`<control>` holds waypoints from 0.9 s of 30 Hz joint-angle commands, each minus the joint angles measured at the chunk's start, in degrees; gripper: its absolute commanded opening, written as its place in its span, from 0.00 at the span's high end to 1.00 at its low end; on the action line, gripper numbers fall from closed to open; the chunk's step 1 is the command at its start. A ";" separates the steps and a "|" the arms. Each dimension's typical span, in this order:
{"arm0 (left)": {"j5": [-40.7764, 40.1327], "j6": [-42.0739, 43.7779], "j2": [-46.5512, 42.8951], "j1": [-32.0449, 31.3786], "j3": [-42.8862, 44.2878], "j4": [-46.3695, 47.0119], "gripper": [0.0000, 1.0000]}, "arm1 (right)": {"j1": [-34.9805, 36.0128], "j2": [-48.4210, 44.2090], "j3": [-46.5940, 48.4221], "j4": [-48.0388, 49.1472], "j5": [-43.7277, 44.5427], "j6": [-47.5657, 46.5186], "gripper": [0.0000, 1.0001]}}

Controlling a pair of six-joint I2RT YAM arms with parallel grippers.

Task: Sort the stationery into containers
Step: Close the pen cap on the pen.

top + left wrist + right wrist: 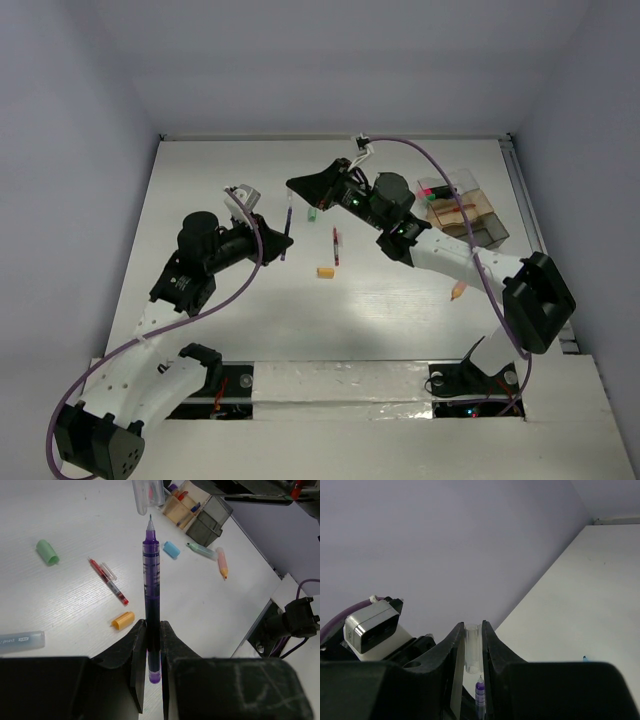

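The left tool (152, 628) was pressed together on a purple pen (151, 580), pinching its rear half so that the barrel ran straight out between the fingers, needle tip pointing away, above the counter (400, 310). The right tool (471, 627) was narrowed onto a small clear cap (471, 650), held upright between its two fingertips. In the right wrist view the pen's tip showed just below the cap's lower end. Whether the two touched could not be told. From above, both tools met over the middle of the counter, the right arm reaching in from the right side and the left arm from the left. The rest of the stationery lay loose on the surface. A red pen (108, 580) lay near the centre, with a small orange piece (122, 620) just beside its near end. A small green piece (47, 551) lay off to its left. A small blue piece (171, 549) lay nearer the container. A pale green highlighter (202, 551) lay beside a short orange pencil-like item (222, 563). A light grey-blue barrel with printed lettering (20, 641) lay at the left edge of the left wrist view. The compartmented container (488, 232) stood at the far right of the counter, with pink and green items in its clear end section and its tan middle section partly filled.
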 commanded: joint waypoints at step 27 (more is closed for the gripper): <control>-0.42 -0.80 -2.40 0.78 0.23 3.76 1.00 | 1.28 -0.28 -1.03 4.87 1.14 -1.27 1.00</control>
